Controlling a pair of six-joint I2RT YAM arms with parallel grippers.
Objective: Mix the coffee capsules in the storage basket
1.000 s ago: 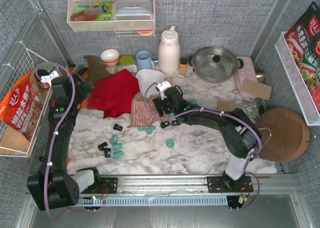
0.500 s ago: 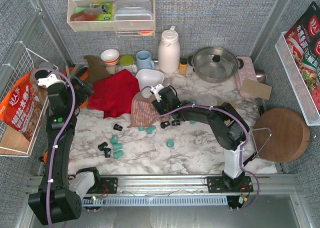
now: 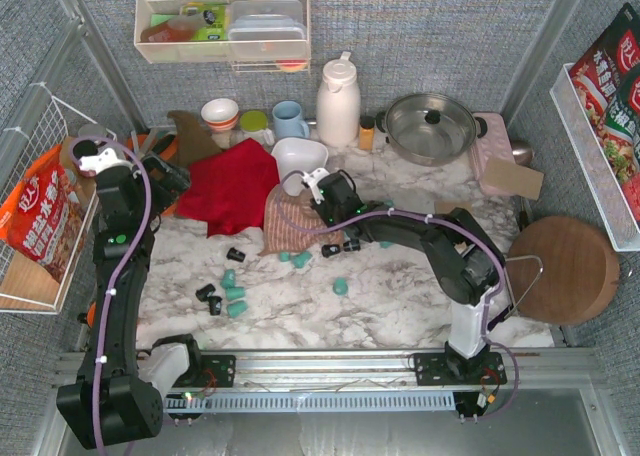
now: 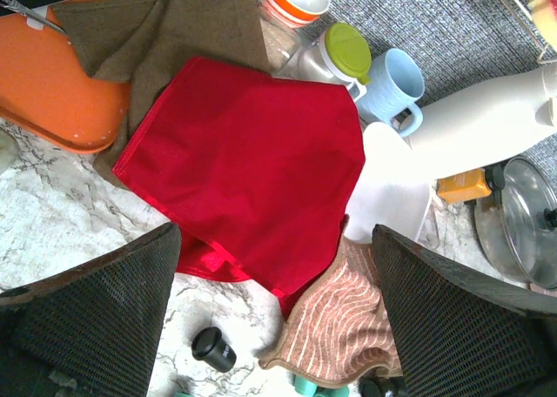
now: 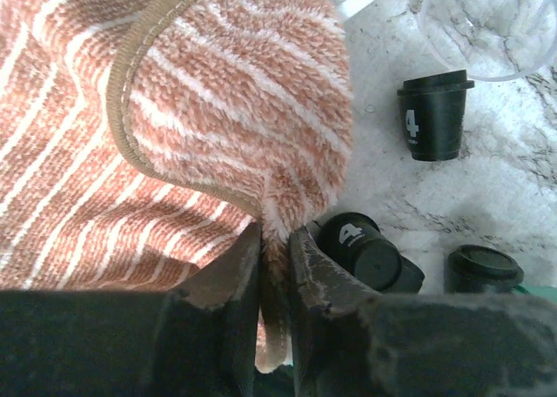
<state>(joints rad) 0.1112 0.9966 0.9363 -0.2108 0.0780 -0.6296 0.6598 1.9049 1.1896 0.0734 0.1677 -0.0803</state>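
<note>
Teal and black coffee capsules lie scattered on the marble table, with more black ones beside the right gripper. The white storage basket sits tilted behind a striped orange-and-white towel. My right gripper is shut on the towel's edge; in the right wrist view the jaws pinch a fold of towel, with black capsules just to the right. My left gripper hovers open to the left of the red cloth, holding nothing. In its view, a black capsule lies below and the basket sits ahead.
A red cloth, brown cloth and orange tray lie at the back left. Bowl, green-lidded jar, blue mug, white thermos and lidded pot line the back. A round wooden board is at right.
The right gripper has closed on the towel's edge. The left arm shifted slightly left early on, then stayed still with its jaws wide.
</note>
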